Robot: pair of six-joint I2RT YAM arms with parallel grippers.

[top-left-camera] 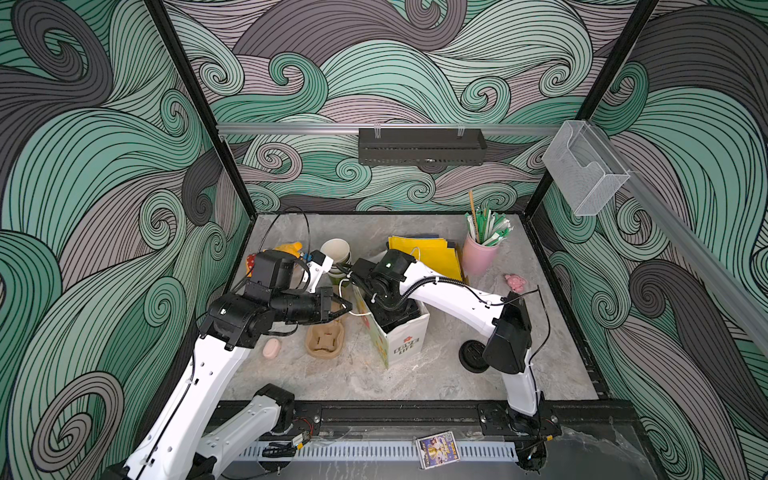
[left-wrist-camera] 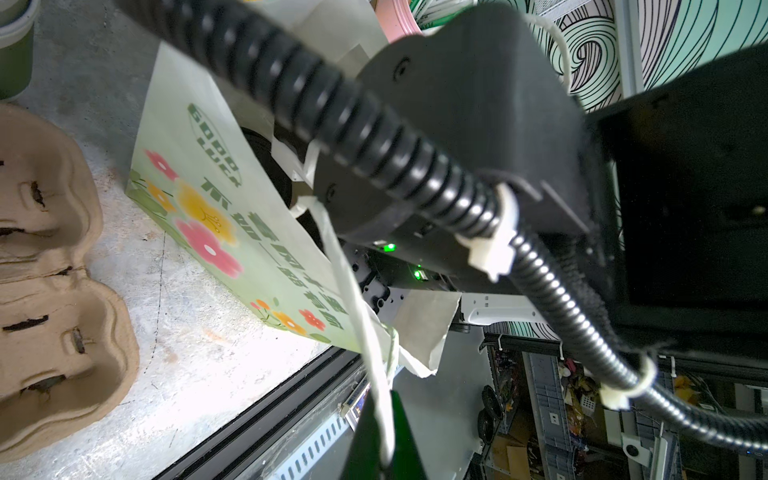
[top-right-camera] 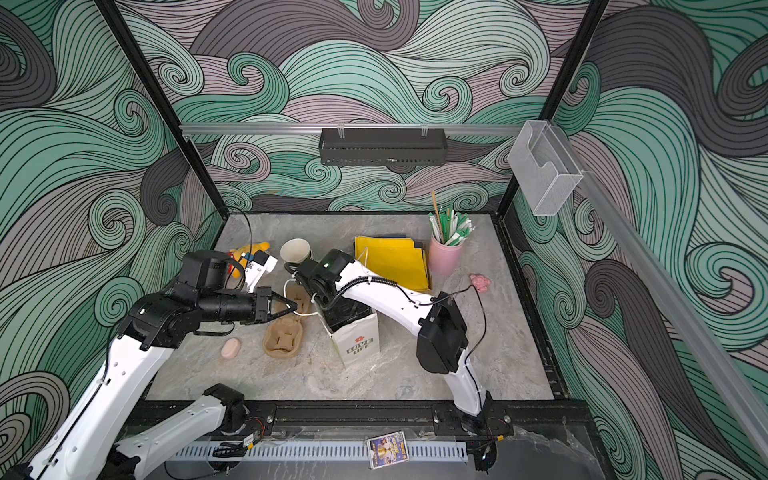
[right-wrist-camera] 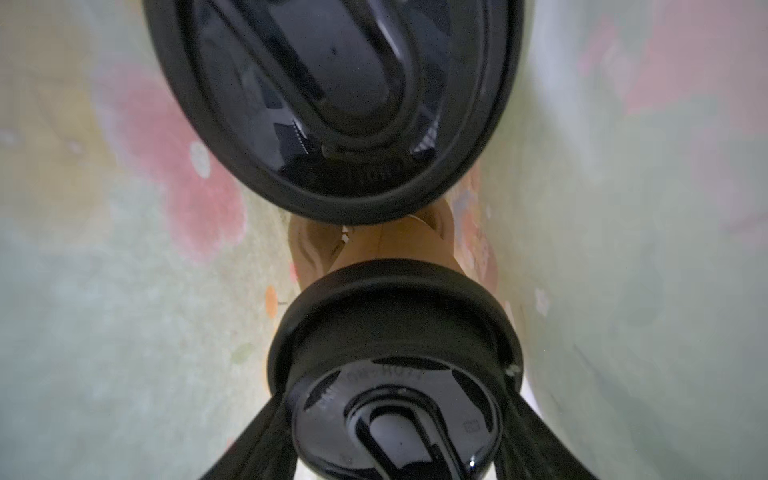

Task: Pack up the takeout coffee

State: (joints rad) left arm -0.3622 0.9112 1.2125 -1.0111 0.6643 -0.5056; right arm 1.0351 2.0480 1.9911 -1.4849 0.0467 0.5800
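Left jaws: pinching bag handle (left-wrist-camera: pixel 347 282).
Right jaws: I hold a cup (right-wrist-camera: pixel 399 415).
Cup: likely light, crushable; grip under lid (right-wrist-camera: pixel 390 307).

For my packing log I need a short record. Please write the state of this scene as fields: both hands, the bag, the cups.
left hand: shut on the white handle of the paper bag
right hand: deep inside the bag, closed on the nearer cup
farther cup: also in the bag, black lid on, not gripped
pulp carrier: empty, on the table beside the bag
task state: both lidded cups are in the bag; right hand not yet out
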